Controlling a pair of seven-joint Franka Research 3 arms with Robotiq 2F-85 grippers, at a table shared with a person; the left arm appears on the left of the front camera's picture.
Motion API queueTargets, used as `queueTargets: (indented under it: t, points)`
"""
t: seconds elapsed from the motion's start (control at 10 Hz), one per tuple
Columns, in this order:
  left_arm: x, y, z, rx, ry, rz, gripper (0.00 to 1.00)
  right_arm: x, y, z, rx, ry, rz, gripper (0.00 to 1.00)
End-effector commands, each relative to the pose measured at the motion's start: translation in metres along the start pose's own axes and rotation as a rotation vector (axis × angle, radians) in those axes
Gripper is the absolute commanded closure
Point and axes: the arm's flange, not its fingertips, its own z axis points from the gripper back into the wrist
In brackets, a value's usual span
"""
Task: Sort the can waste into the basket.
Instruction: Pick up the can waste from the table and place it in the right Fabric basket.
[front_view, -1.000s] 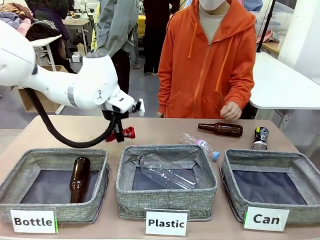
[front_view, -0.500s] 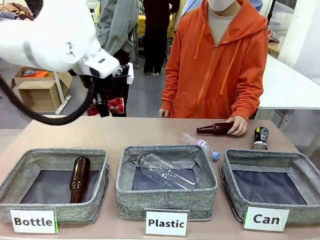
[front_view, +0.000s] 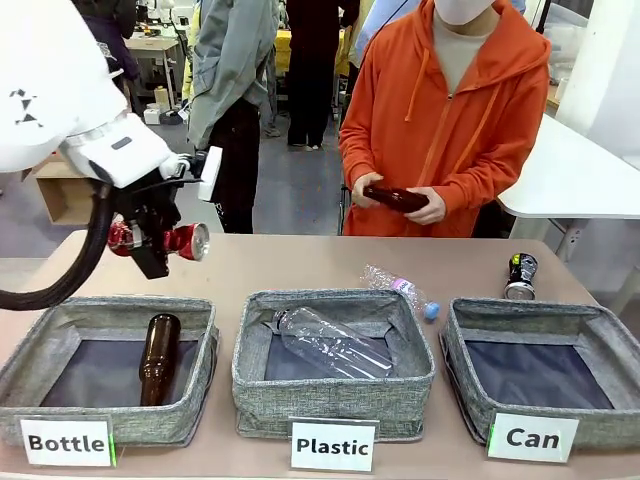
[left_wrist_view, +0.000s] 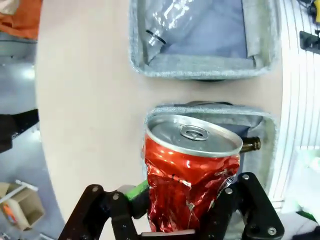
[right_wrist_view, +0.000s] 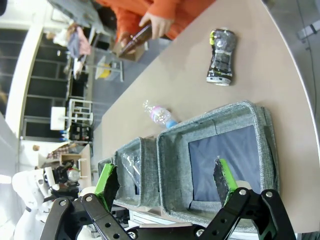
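Observation:
The crushed red can (front_view: 186, 241) hangs in the air over the table's left end, with my left gripper (front_view: 152, 243) shut on it. The left wrist view has this red can (left_wrist_view: 191, 172) dented between the fingers (left_wrist_view: 134, 192), its silver top facing the camera. The black can (front_view: 521, 275) lies on the table behind the grey basket (front_view: 530, 310) with the "Can" card. My right gripper (right_wrist_view: 165, 182) hovers open above that basket (right_wrist_view: 172, 160), green pads spread wide, the black can (right_wrist_view: 220, 56) beyond it.
A person in orange holds a brown bottle (front_view: 398, 198) in both hands across the table. A small clear bottle (front_view: 400, 289) lies behind the "Plastic" bin (front_view: 335, 405). The "Bottle" bin (front_view: 110, 420) holds a brown bottle (front_view: 158, 357).
My left gripper lifted the red can off the table and carried it left and toward me, squeezing tighter. The person picked the brown bottle up from the table.

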Motion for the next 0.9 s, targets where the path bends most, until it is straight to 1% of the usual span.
queueTargets:
  t: [0.0, 0.1, 0.2, 0.3, 0.4, 0.5, 0.6, 0.7, 0.8]
  points:
    - [0.018, 0.018, -0.002, 0.011, 0.024, 0.004, 1.0, 0.002, -0.002, -0.001, 0.028, -0.013, 0.02, 0.0]
    - [0.0, 0.0, 0.0, 0.0, 0.0, 0.0, 0.95, 0.002, -0.002, -0.001, 0.028, -0.013, 0.02, 0.0]
    - [0.038, 0.007, -0.013, -0.036, -0.129, -0.14, 1.0, 0.002, -0.002, -0.001, 0.028, -0.013, 0.02, 0.0]
    - [0.067, 0.013, -0.015, -0.037, -0.178, -0.216, 1.0, 0.002, -0.002, -0.001, 0.028, -0.013, 0.02, 0.0]
    - [0.087, 0.018, -0.01, -0.051, -0.199, -0.255, 1.0, 0.002, -0.002, -0.001, 0.028, -0.013, 0.02, 0.0]
    - [0.081, 0.023, 0.005, -0.043, -0.179, -0.299, 1.0, 0.002, -0.002, -0.001, 0.028, -0.013, 0.02, 0.0]
    - [0.037, 0.031, 0.036, -0.004, -0.161, -0.258, 1.0, 0.002, -0.002, -0.001, 0.028, -0.013, 0.02, 0.0]
    - [-0.031, 0.023, 0.072, -0.022, -0.229, -0.271, 1.0, 0.002, -0.002, -0.001, 0.028, -0.013, 0.02, 0.0]
    - [-0.094, 0.005, 0.098, 0.021, -0.292, -0.169, 1.0, 0.002, -0.002, -0.001, 0.028, -0.013, 0.02, 0.0]
